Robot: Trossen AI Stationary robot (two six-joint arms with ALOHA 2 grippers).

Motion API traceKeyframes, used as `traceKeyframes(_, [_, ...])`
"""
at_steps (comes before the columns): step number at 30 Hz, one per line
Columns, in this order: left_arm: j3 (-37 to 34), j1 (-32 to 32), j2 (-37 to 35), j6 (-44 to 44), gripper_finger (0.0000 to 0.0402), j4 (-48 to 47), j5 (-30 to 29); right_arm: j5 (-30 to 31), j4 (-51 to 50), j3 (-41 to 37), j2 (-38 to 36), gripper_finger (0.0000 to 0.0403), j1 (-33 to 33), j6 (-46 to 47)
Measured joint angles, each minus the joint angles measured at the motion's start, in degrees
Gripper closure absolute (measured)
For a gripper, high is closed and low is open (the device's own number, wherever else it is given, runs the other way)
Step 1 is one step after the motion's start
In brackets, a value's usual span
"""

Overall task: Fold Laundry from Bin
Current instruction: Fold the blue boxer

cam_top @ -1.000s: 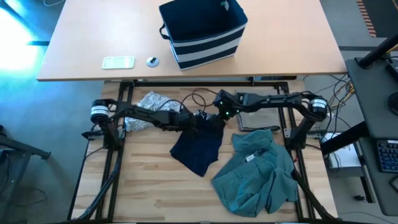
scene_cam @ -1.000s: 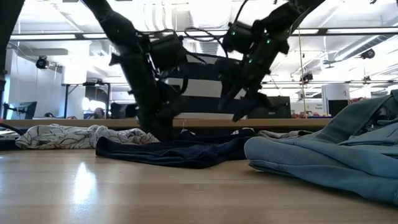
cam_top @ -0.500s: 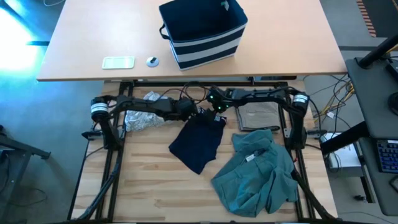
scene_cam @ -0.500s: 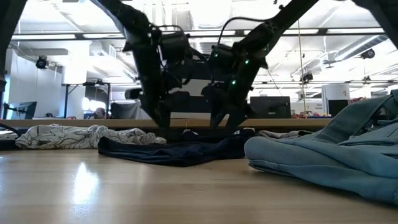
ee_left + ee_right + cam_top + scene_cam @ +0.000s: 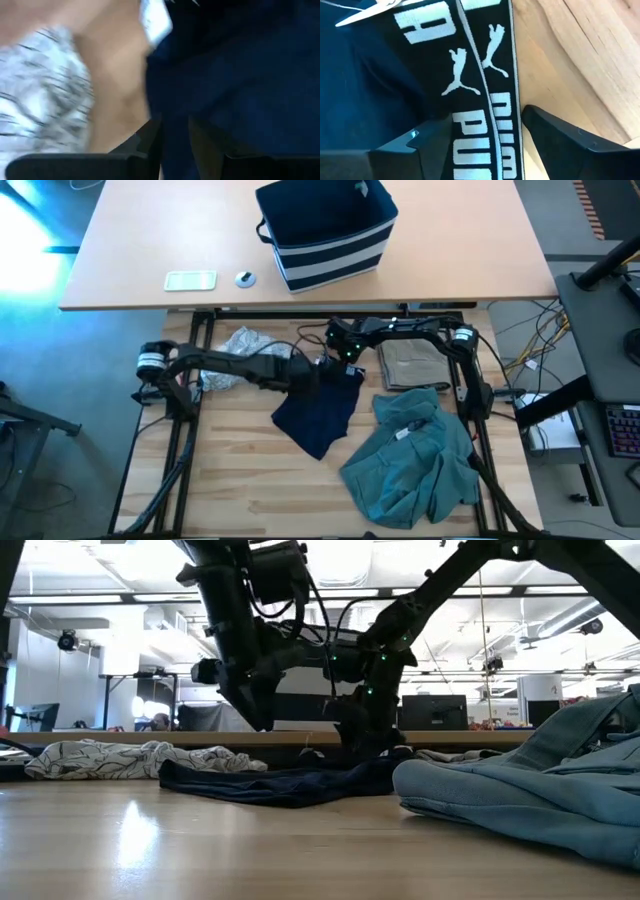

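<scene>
The right gripper [image 5: 485, 140] stands apart, astride the white-printed waistband of the dark navy garment [image 5: 320, 405], which runs between its fingers, while the left gripper [image 5: 175, 145] hovers empty above the same garment.

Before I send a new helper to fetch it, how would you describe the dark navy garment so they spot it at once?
On the light wooden slatted table, look to the middle of its far half, where both arms meet. The dark navy garment lies flat there, between the crumpled grey-white patterned cloth and the big teal-green garment. It alone is dark, with a black waistband printed in white.
</scene>
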Motion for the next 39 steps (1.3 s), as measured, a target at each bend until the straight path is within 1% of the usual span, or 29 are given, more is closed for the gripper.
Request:
traceKeyframes(3, [-0.7,-0.5,0.2,0.3,0.0324,2.7,4.4,0.1,-0.2,0.0,0.1,0.0172,0.0,-0.3])
traceKeyframes(5, [-1.7,-0.5,0.2,0.9,0.0324,4.7,5.1,0.1,-0.5,-0.1,0.0,0.0199,-0.1,-0.7])
traceKeyframes(8, [-3.4,0.7,0.2,1.3,0.0324,7.1,5.7,0.6,-1.4,-0.2,0.0,0.0255,-0.1,-0.8])
traceKeyframes(13, [-4.5,3.9,0.2,3.2,0.0324,7.6,5.9,1.1,-2.4,-0.3,0.0,0.0367,0.0,-1.8])
traceKeyframes(14, [-4.5,4.4,0.2,3.6,0.0324,7.7,5.9,1.1,-2.4,-0.3,-0.1,0.0378,0.0,-2.0])
traceKeyframes(18, [-4.4,5.5,0.2,5.0,0.0324,7.7,6.1,1.4,-3.1,-0.5,-1.7,0.0386,-0.6,-2.2])
traceKeyframes(20, [-4.4,5.5,0.1,5.4,0.0324,7.3,6.1,2.0,-5.3,-0.7,-3.3,0.0386,-1.2,-2.8])
traceKeyframes(25, [-4.4,5.6,-0.6,5.6,0.0324,6.5,6.8,7.5,-10.6,-0.8,-8.4,0.0388,-3.2,-4.7])
traceKeyframes(30, [-4.4,5.8,-1.4,6.5,0.0324,6.6,6.8,8.0,-15.3,-1.1,-10.9,0.0388,-4.9,-5.1])
traceKeyframes(33, [-4.9,6.2,-2.5,6.5,0.0324,6.6,6.8,8.0,-16.4,-1.2,-12.6,0.0389,-4.9,-5.2])
traceKeyframes(36, [-6.0,6.7,-4.6,6.4,0.0324,6.5,6.7,7.8,-17.5,-1.2,-14.0,0.0389,-4.8,-5.2])
traceKeyframes(39, [-7.6,7.4,-8.4,6.0,0.0324,5.4,6.6,7.8,-18.0,-1.3,-15.6,0.0389,-4.5,-3.6])
